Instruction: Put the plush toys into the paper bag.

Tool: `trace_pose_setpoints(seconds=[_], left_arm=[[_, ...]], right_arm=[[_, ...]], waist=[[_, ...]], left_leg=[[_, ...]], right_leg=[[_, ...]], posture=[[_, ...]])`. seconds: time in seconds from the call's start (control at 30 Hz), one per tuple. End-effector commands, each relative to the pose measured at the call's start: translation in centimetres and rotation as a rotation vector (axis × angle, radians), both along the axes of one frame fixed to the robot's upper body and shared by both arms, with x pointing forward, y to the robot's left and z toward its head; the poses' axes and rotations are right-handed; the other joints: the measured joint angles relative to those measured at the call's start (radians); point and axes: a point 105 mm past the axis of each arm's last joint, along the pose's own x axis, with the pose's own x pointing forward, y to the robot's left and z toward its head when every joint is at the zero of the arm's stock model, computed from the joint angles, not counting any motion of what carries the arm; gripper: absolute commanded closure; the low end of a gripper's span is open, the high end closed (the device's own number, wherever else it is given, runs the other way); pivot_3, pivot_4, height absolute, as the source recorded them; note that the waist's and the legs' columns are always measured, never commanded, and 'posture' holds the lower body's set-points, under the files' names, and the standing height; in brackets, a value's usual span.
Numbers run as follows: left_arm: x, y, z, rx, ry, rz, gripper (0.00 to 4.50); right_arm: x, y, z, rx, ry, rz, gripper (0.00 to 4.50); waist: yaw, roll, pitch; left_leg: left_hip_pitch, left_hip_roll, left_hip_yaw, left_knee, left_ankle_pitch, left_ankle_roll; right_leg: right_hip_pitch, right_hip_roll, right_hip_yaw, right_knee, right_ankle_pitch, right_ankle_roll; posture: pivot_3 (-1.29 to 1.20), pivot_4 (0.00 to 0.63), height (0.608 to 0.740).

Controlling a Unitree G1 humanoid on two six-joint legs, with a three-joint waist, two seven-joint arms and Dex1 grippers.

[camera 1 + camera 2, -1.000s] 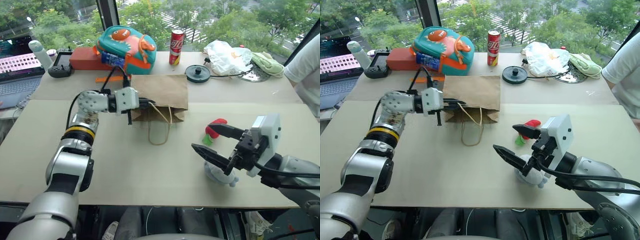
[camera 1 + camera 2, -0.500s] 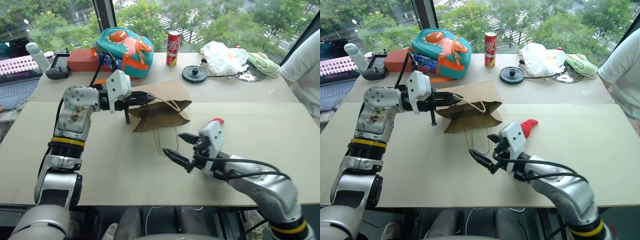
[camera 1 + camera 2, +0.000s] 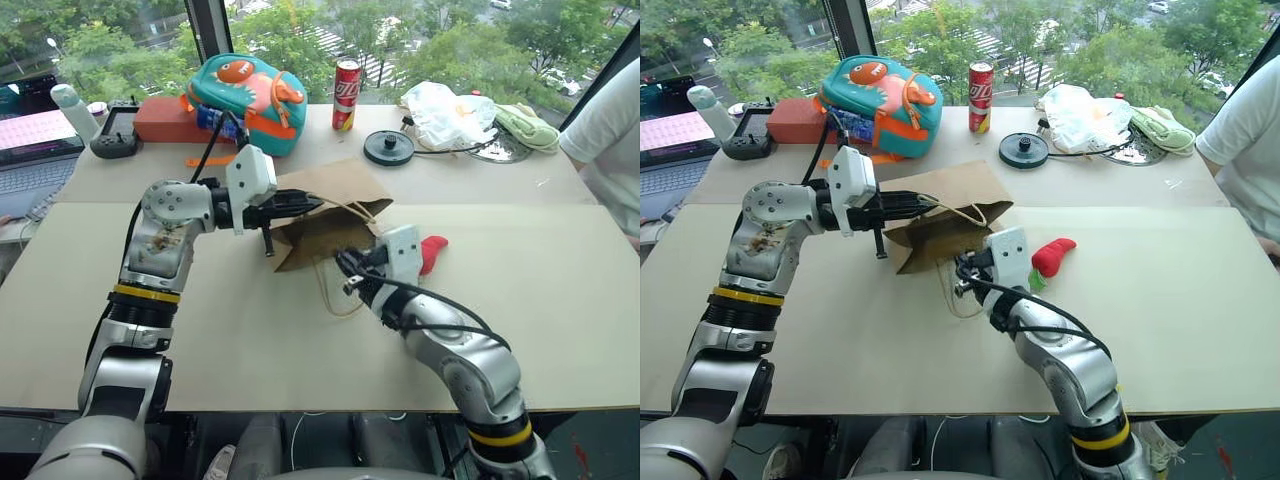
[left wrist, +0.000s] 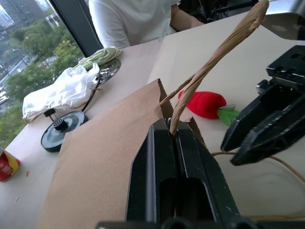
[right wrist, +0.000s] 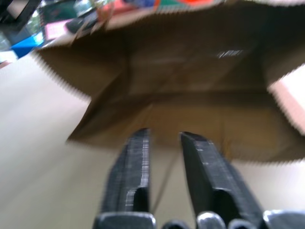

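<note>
Left wrist view gives us our left gripper (image 4: 172,131) clamped on the paper bag (image 3: 330,210) handle. Our right gripper (image 5: 164,138) sits nearly closed, empty, at its mouth; the red plush toy (image 3: 433,251) lies at three o'clock.

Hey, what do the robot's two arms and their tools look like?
Both arms are silver-grey metal. The left arm has a yellow-and-black ring at the forearm; the right arm has one too, and black cables. Each ends in a white block and a tool with two black fingers: left tool, right tool.
</note>
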Motion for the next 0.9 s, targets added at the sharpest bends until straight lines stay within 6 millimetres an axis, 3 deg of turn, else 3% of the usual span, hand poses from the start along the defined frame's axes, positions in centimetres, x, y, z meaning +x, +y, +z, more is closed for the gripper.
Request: trace_pose_setpoints(seconds=[0.03, 0.5, 0.6, 0.7, 0.9], left_arm=[[-0.1, -0.5, 1.6, -0.033, -0.038, -0.013, 4.50], [0.0, -1.3, 2.5, -0.053, -0.034, -0.029, 4.50], [-0.1, -1.5, 2.5, -0.053, -0.034, -0.036, 4.50], [-0.3, -1.6, 2.6, -0.051, -0.037, -0.048, 4.50], [-0.4, -1.4, 2.9, -0.050, -0.047, -0.037, 4.50]], right_arm=[[0.9, 0.3, 1.1, -0.014, -0.101, -0.027, 4.45], [4.6, 3.2, -0.7, -0.094, -0.236, -0.056, 4.45], [5.2, 4.1, -2.2, -0.134, -0.199, -0.020, 4.45], [6.1, 3.9, -4.9, -0.168, -0.061, -0.035, 4.45], [5.8, 4.5, -6.0, -0.126, 0.021, 0.011, 4.45]], waist=[[0.000, 0.000, 0.000], [-0.003, 0.000, 0.000], [-0.003, 0.000, 0.000], [-0.003, 0.000, 0.000], [-0.003, 0.000, 0.000]], left_leg=[[0.000, 0.000, 0.000, 0.000, 0.000, 0.000], [0.000, 0.000, 0.000, -0.001, 0.000, 0.000], [-0.001, 0.000, 0.000, -0.001, 0.000, 0.000], [-0.001, 0.000, 0.000, -0.001, 0.000, 0.000], [-0.002, 0.000, 0.000, -0.001, 0.000, 0.000]], right_leg=[[0.000, 0.000, 0.000, 0.000, 0.000, 0.000], [-0.001, 0.000, 0.000, 0.000, 0.000, 0.000], [-0.002, 0.000, 0.000, 0.000, 0.000, 0.000], [-0.002, 0.000, 0.000, 0.001, 0.000, -0.001], [-0.004, 0.000, 0.000, 0.001, 0.001, -0.001]], posture=[[0.00, 0.150, 0.739], [0.00, 0.150, 0.739], [0.00, 0.150, 0.739], [0.00, 0.150, 0.739], [0.00, 0.150, 0.739]])
